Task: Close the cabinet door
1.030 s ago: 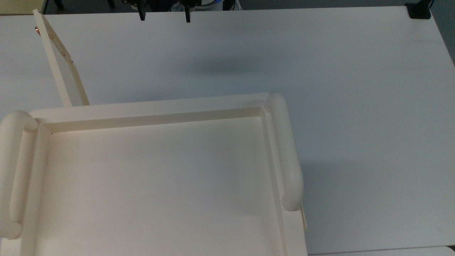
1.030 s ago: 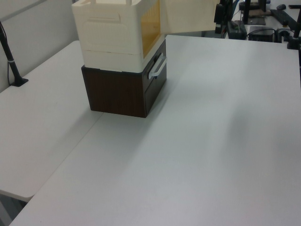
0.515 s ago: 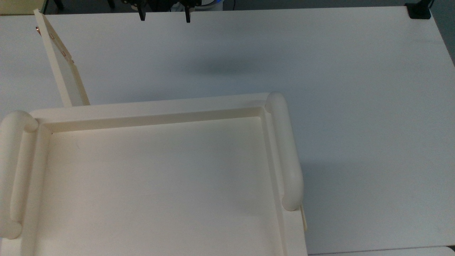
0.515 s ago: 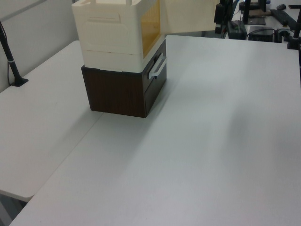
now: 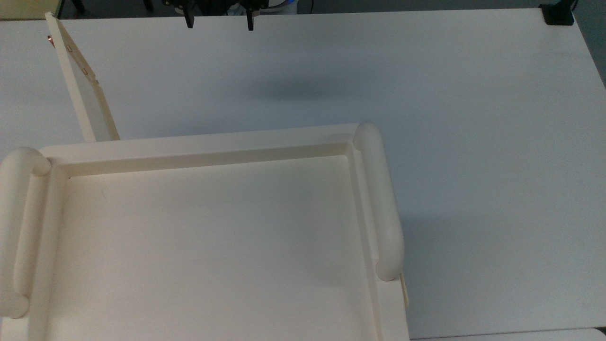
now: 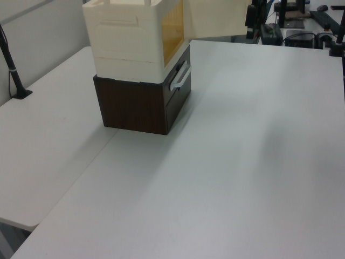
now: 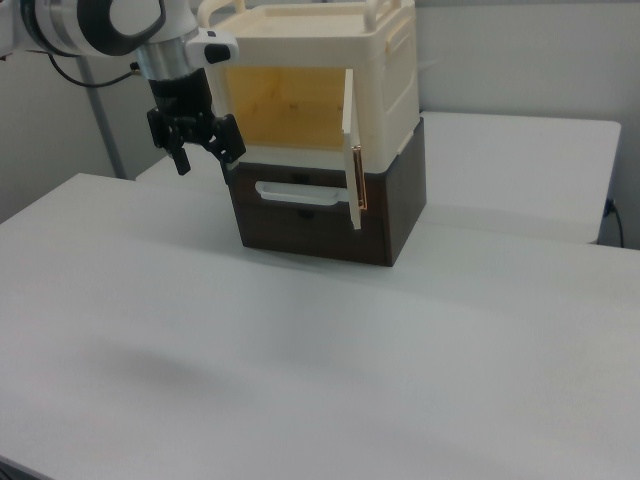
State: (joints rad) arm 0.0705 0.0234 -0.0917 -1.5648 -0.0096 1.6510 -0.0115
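Note:
The cream cabinet (image 7: 385,60) sits on a dark brown drawer unit, and its yellow inside is exposed. Its recessed top (image 5: 208,246) takes up the top view's lower left. The cabinet door (image 7: 351,150) stands open, swung out roughly square to the front, with a copper handle on its outer face. In the top view the door (image 5: 78,80) runs as a thin panel at the upper left. My gripper (image 7: 210,158) hangs open and empty above the table, out in front of about the middle of the cabinet. Its black fingertips (image 5: 189,21) show at the top view's upper edge.
The brown drawer unit (image 7: 320,225) under the cabinet has a white handle (image 7: 296,192). A black clamp (image 5: 558,14) grips the table's corner at the top view's upper right. A black pole (image 6: 13,70) stands at the left view's left edge. Broad white tabletop (image 6: 242,162) lies before the cabinet.

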